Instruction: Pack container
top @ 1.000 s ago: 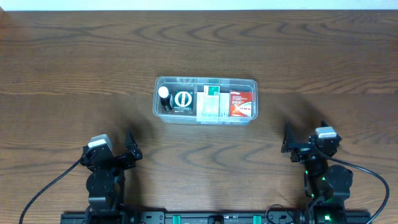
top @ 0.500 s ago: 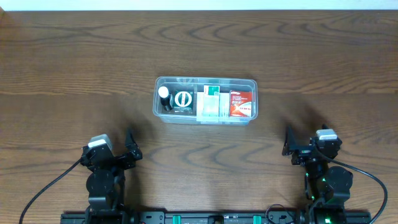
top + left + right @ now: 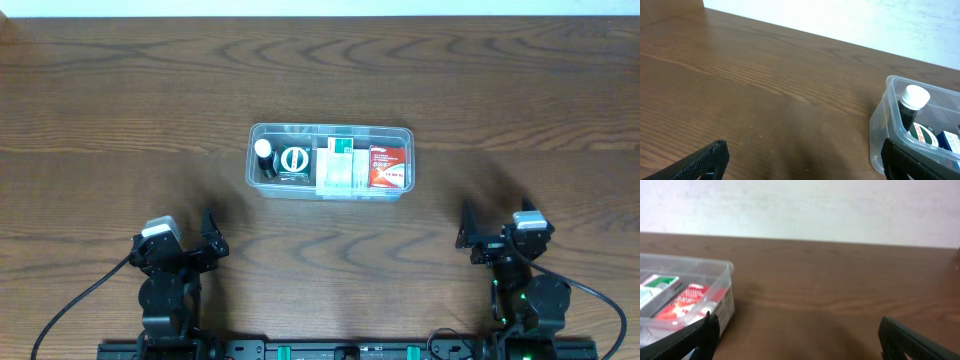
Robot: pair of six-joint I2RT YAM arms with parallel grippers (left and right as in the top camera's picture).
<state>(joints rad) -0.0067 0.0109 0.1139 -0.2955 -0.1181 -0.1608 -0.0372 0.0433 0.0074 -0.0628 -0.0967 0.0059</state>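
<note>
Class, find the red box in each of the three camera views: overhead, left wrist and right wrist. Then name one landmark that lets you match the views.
Overhead: the red box lies at the right end of the clear container, near the picture's centre.
Left wrist: not in it; only the container's other end, with the white-capped bottle, shows at the right edge.
Right wrist: lower left, inside the container.
Shared landmark: the container's rim.

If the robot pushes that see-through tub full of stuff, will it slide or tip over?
Probably slide: the container is low and wide, flat on the smooth wooden table, so tipping seems unlikely. Its thin clear walls may flex if squeezed. The bottle and red box are packed in closely with the rest, so they likely won't shift much.
</note>
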